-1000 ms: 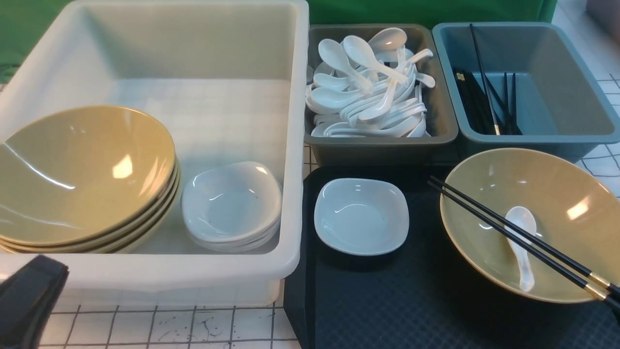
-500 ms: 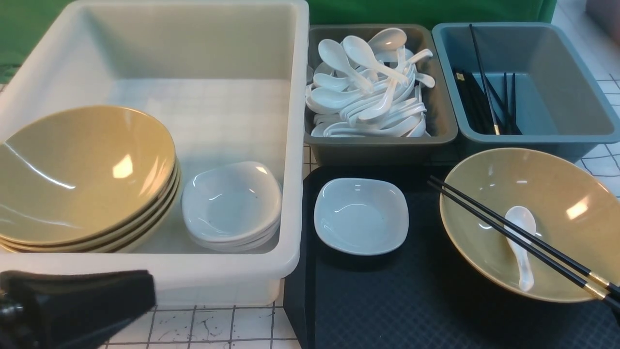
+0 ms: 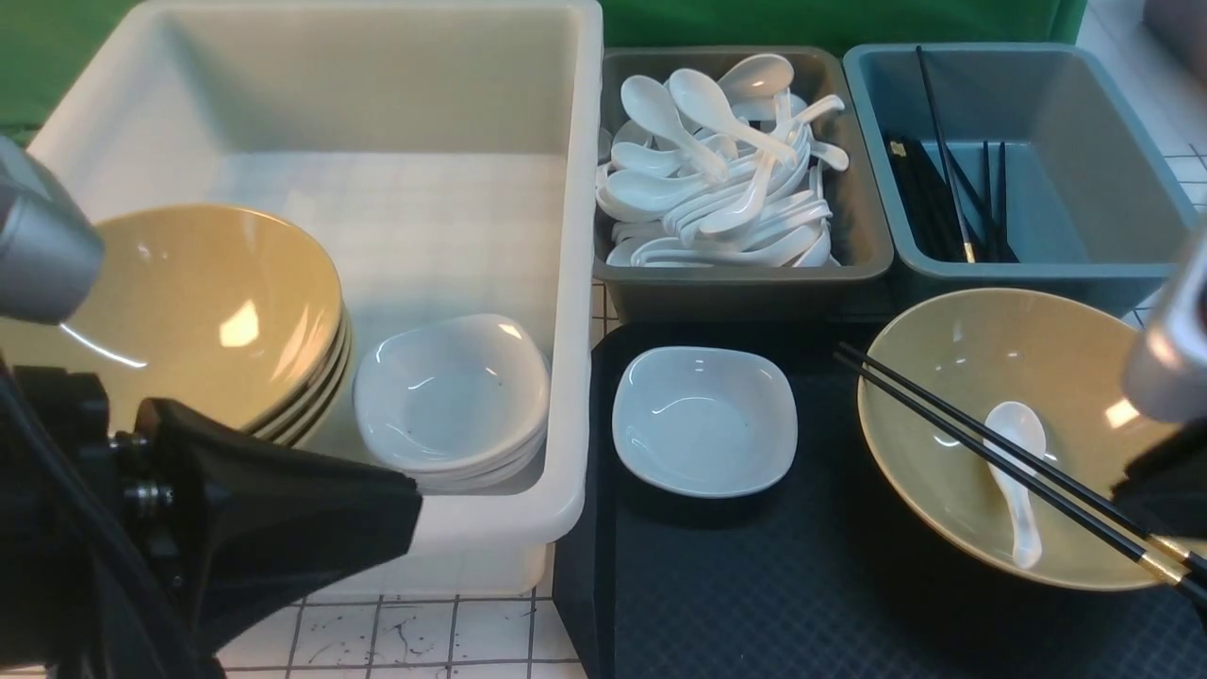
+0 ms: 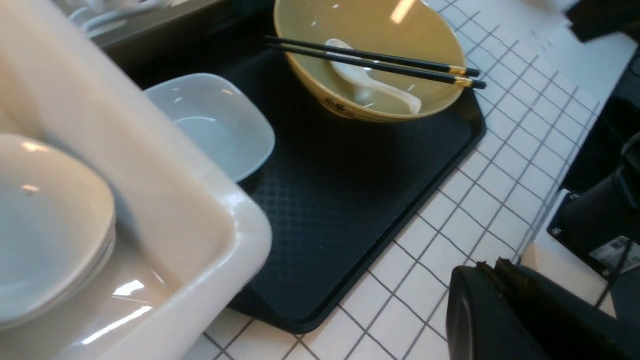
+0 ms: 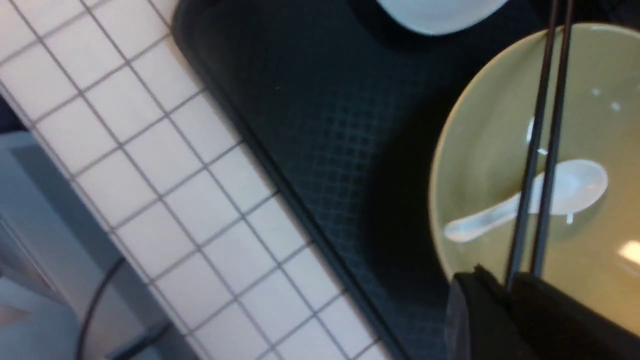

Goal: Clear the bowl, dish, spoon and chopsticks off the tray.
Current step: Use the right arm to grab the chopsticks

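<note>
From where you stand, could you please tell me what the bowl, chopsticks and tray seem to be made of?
The bowl: glossy glazed ceramic or melamine, sharp reflections. The chopsticks: smooth black plastic or lacquered wood, unclear which, gold bands. The tray: matte black moulded plastic, diamond-textured floor.

The tray (image 3: 754,585) lies on the table with the tub (image 3: 575,283) just beside it on the left. Behind the tray stand the spoon bin (image 3: 754,283) and, to its right, the chopstick bin (image 3: 1037,278). On the tray, the dish (image 3: 704,420) sits left and the bowl (image 3: 1037,358) right. The spoon (image 3: 1016,462) lies in the bowl, with the chopsticks (image 3: 943,410) across its rim. In the tub, stacked bowls (image 3: 236,311) sit left of stacked dishes (image 3: 453,401).
</note>
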